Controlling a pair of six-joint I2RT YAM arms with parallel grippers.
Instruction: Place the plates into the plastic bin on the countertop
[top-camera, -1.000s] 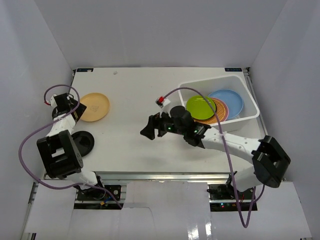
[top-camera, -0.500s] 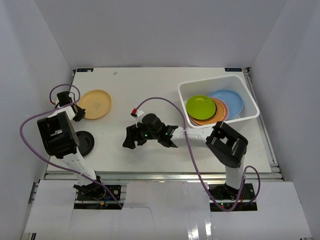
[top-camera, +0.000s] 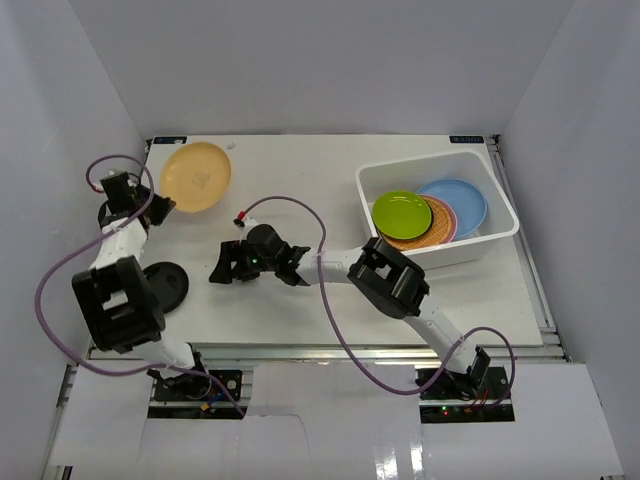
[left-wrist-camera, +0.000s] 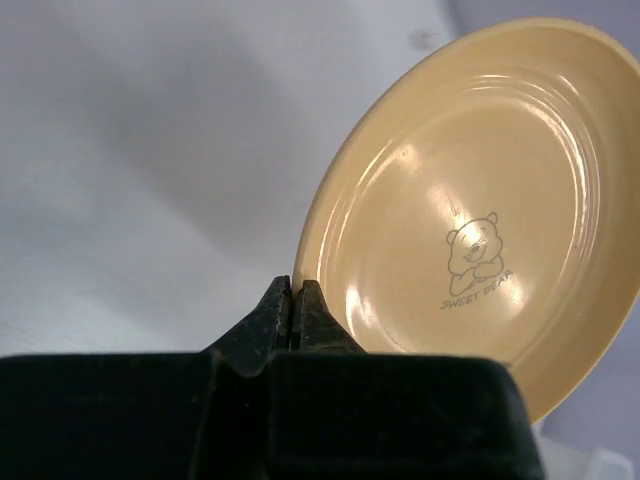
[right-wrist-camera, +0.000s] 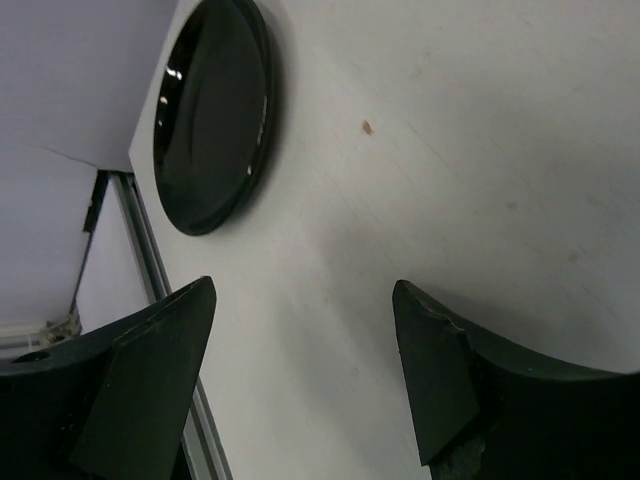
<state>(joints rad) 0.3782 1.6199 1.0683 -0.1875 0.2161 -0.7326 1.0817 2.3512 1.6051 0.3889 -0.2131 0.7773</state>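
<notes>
Overhead view of white worktop (top-camera: 300, 190) w/ two robot arms bolted at near edge.

Far-left corner: left fingers (left-wrist-camera: 293, 303) pressed together, clamped on rim of yellow-orange plate (left-wrist-camera: 480, 230). Plate held tilted, pinched at its lower-left edge in wrist cam. Inner face w/ small bear print and "SWEET BEAR" lettering turned toward that cam.

Left of centre: right fingers (top-camera: 222, 266) spread wide apart, only bare worktop between them, pointing toward left side. Near them but not touching: black plate (right-wrist-camera: 210, 115), flat on worktop close to front-left edge, beside left arm. In right wrist cam, plate beyond and left of finger gap, not between tips.

Right side: white plastic bin (top-camera: 470, 246) on worktop, well apart from both sets of fingers. Inside: lime green plate (top-camera: 402, 213) on top at left, blue plate (top-camera: 458, 200) at right. Partly hidden under them: pink plate (top-camera: 452, 232) and woven-look tan plate (top-camera: 410, 242).
</notes>
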